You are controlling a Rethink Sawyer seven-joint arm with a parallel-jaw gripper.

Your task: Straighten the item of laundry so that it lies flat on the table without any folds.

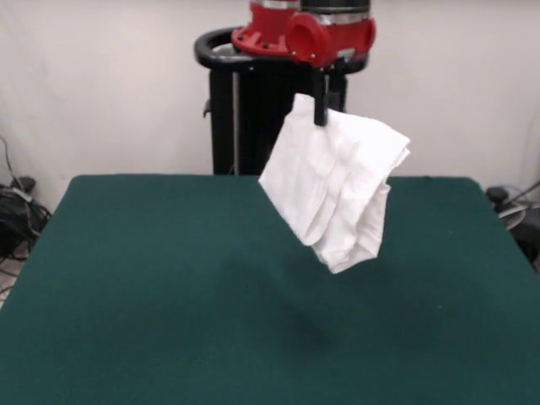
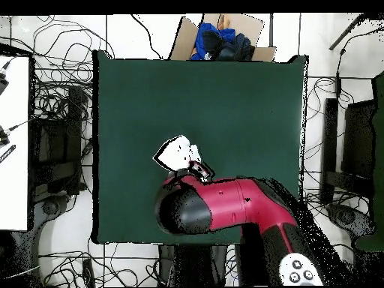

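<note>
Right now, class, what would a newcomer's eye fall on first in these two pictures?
The white shirt stands out: it hangs bunched in folds from the gripper, clear above the dark green table. Next comes the red arm, which from above covers part of the shirt. A cardboard box with blue cloth sits beyond the table's far edge.

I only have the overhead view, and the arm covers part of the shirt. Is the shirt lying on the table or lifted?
Observer: Lifted. In the front view the shirt hangs from the claw, clear of the table.
Operator: Is it spread out as it hangs?
Observer: No. It hangs bunched, with several folds and a crumpled lower end.
Operator: Any print showing?
Observer: None from the front; only plain white cloth shows.
</note>
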